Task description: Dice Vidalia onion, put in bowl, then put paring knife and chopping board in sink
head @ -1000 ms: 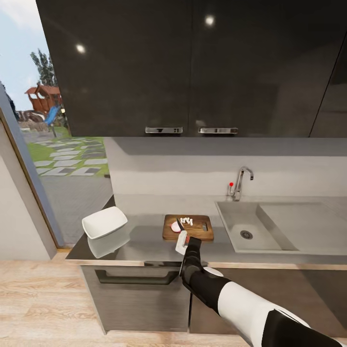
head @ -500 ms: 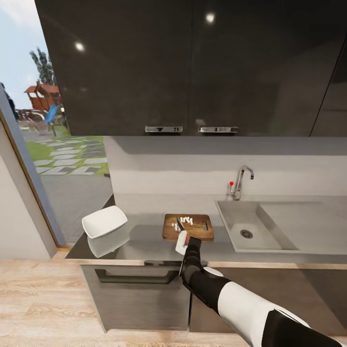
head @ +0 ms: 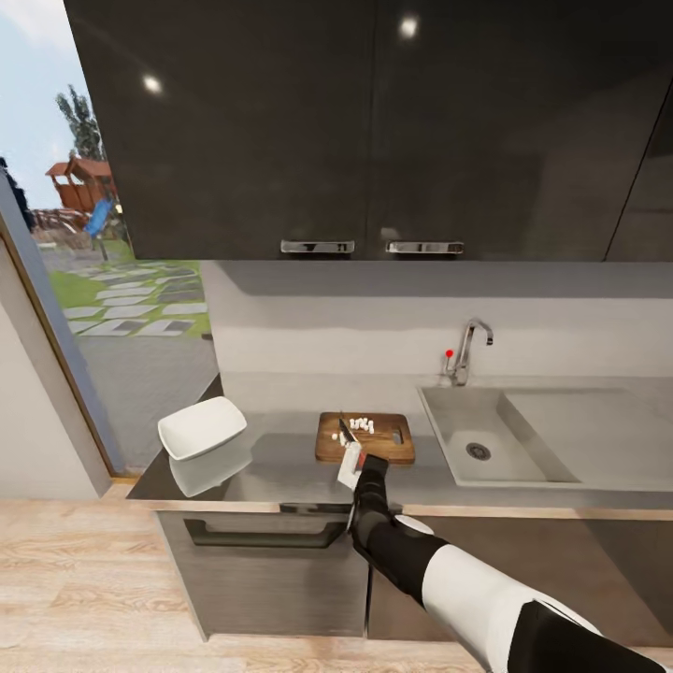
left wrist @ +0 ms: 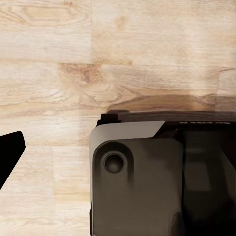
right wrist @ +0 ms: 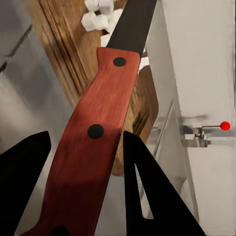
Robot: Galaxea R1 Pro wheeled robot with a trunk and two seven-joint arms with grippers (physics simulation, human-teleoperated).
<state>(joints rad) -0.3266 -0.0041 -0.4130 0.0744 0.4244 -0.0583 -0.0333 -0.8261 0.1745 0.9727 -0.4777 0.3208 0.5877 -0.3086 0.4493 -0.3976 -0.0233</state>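
On the countertop (head: 280, 472) lies the chopping board (head: 383, 447), with white diced onion (head: 362, 426) near its far edge. My right gripper (head: 351, 462) hovers at the board's near edge, shut on the paring knife (head: 347, 431), blade pointing over the board. In the right wrist view the red handle (right wrist: 96, 147) sits between my right gripper (right wrist: 87, 135) fingers (right wrist: 150, 191), and the dark blade (right wrist: 132, 24) reaches the onion pieces (right wrist: 98, 14) on the board (right wrist: 64, 44). The white bowl (head: 202, 427) stands left of the board. The sink (head: 509, 449) lies to the right.
A chrome tap (head: 465, 350) with a red knob (right wrist: 225, 125) stands behind the basin. Dark wall cabinets (head: 374, 131) hang above the worktop. An open doorway (head: 103, 280) to a garden is at left. The left wrist view looks down on wooden floor (left wrist: 98, 59) and my dark base (left wrist: 157, 182).
The pinkish onion piece beside the blade one second ago is gone; white diced bits lie there now. The knife and right gripper edged slightly farther over the board.
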